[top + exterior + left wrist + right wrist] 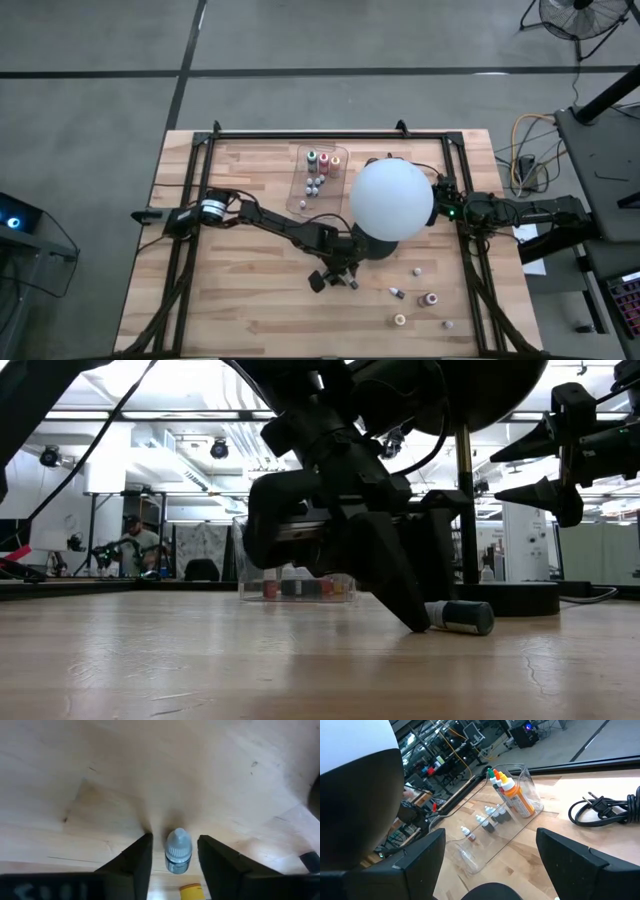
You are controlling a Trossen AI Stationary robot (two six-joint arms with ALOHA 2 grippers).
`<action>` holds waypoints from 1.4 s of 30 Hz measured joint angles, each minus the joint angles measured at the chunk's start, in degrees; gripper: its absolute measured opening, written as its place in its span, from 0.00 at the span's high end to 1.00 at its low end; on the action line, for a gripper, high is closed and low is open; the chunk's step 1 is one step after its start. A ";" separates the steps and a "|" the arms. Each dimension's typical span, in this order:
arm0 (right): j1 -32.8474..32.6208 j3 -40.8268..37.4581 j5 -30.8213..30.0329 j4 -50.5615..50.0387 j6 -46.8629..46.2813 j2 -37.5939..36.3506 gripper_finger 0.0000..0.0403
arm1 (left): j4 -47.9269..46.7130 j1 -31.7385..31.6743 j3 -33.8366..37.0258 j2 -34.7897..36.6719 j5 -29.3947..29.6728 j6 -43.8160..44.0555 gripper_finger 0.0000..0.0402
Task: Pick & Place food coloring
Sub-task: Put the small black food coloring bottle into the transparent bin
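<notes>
Now, operator, your scene reads as follows:

Vial axis: you see a small vial [178, 852] lying on its side on the wooden table [240, 310], its long axis running along the gap between the left gripper's fingers, capped end pointing back toward the wrist.
Vial look: pale ribbed cap, clear body with a dark teal tint; in the low view [462, 617] it lies flat beside one fingertip.
Vial place: near middle of the table, just in front of the white globe [391, 198].
Left gripper [335, 277]: lowered to the table, fingers [137, 865] straddling the vial with a slim gap on each side, not yet clamped.
Right gripper [490, 855]: your waiting arm sits right of the globe, fingers spread wide, holding nothing.
Clear tray [304, 189]: far of centre, holding upright bottles.
Loose bottles [428, 299]: scattered near right.
</notes>
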State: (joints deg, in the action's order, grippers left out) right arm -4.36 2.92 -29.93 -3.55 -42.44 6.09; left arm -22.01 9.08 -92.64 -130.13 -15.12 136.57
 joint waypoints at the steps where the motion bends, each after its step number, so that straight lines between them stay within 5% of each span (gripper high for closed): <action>1: 0.02 0.00 0.00 0.00 0.00 0.00 0.25 | -0.07 0.02 0.02 0.00 -0.07 0.00 0.70; 29: 0.00 0.00 0.02 0.00 0.00 0.00 0.25 | 2.09 0.57 0.00 -2.10 -1.66 -0.51 0.93; 42: 0.00 0.02 0.02 0.00 0.00 0.00 0.25 | 1.88 0.50 0.09 0.15 -1.75 -5.37 0.92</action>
State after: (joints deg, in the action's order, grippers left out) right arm -4.36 2.94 -29.92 -3.55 -42.44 6.09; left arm -20.13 9.58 -92.56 -129.98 -16.86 131.20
